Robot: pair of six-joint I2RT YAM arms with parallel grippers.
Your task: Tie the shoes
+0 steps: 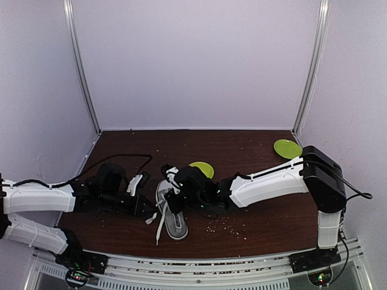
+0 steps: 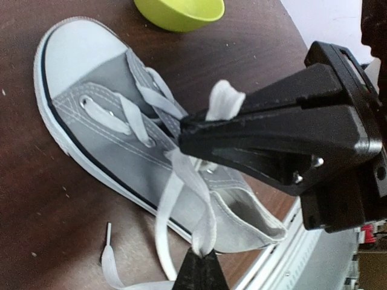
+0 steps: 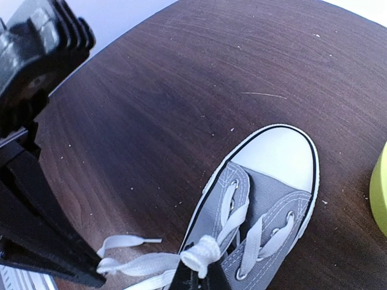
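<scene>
A single grey canvas sneaker [image 2: 115, 148] with a white toe cap and white rubber rim sat upright on its sole on a dark brown wooden worktop [image 3: 151, 90]; it lay near the front edge, roughly midway between the two arms, with its toe pointing away from the arm bases. Its long white laces [image 2: 195, 196] were threaded through the eyelets but untied; one loose end trailed onto the worktop beside the shoe. The left hand [image 2: 199, 260] was clenched on a strand of the laces just to the robot's left of the sneaker; the strand ran up from its tips toward the eyelets. The right hand [image 3: 196, 275] hovered over the middle of the shoe, pinched closed on a small folded loop of the laces; the loop poked out above its tips. The two hands were close together, with lace stretched between them. A lime-green bowl [image 2: 181, 12] stood just beyond the toe, near it but not touching; a flat green plate [image 1: 288, 148] lay well apart at the far right of the worktop. Pale crumbs [image 1: 227, 226] were scattered on the worktop to the right of the sneaker.
</scene>
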